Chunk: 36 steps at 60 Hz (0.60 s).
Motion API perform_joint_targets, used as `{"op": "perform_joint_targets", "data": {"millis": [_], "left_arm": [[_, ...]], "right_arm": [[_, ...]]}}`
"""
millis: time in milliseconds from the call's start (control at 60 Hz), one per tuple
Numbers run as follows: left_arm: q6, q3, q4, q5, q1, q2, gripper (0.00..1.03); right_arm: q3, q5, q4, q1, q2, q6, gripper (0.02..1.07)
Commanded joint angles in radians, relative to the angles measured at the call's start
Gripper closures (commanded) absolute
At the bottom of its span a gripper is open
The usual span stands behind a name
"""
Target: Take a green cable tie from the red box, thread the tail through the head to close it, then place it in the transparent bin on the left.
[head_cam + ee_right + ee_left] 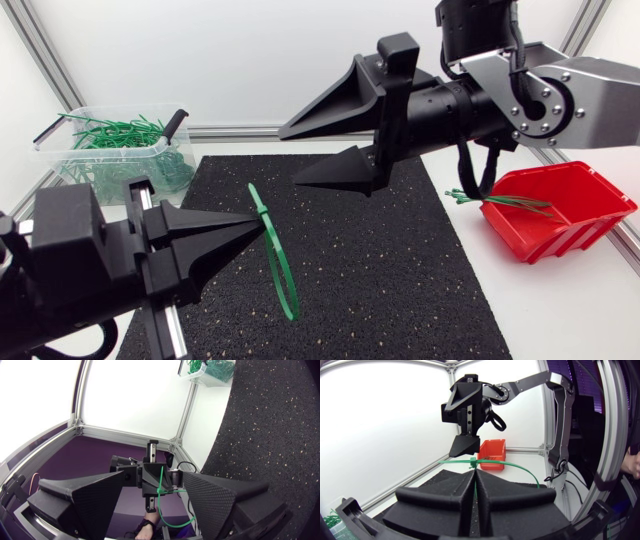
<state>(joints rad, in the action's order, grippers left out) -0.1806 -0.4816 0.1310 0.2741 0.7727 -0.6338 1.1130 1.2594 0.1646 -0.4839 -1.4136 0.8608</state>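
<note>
step: threading is judged done; the cable tie (281, 262) appears looped, and delivery is pending.
next move: a swing toward ten o'clock is called for, then release over the transparent bin (100, 151).
transparent bin: clear thin plastic, at ten o'clock of the speckled mat (400, 260).
left gripper (255, 226): matte wedges are clamped on the cable tie.
cable tie: thin springy green loop, held above the mat.
right gripper (290, 157): fingers are spread, nothing is held.
red box (575, 230): rigid plastic, at three o'clock.
</note>
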Motion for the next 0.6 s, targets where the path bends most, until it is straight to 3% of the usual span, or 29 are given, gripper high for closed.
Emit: {"op": "perform_joint_targets", "data": {"millis": [0,83,150,583], "left_arm": [[-0.117,0.040,0.005,-0.027,0.005,-0.004,1.00],[-0.188,0.057,0.016,-0.061,0.019,-0.009,1.00],[-0.234,0.064,0.022,-0.082,0.028,-0.009,0.99],[-0.310,0.069,0.030,-0.116,0.040,-0.040,0.99]], "right_arm": [[0.024,0.000,0.003,0.001,-0.047,-0.082,0.30],[0.033,-0.005,0.004,-0.001,-0.076,-0.141,0.46],[0.036,-0.005,0.006,-0.009,-0.096,-0.180,0.51],[0.044,-0.006,0.154,-0.122,-0.127,-0.356,0.52]]}}
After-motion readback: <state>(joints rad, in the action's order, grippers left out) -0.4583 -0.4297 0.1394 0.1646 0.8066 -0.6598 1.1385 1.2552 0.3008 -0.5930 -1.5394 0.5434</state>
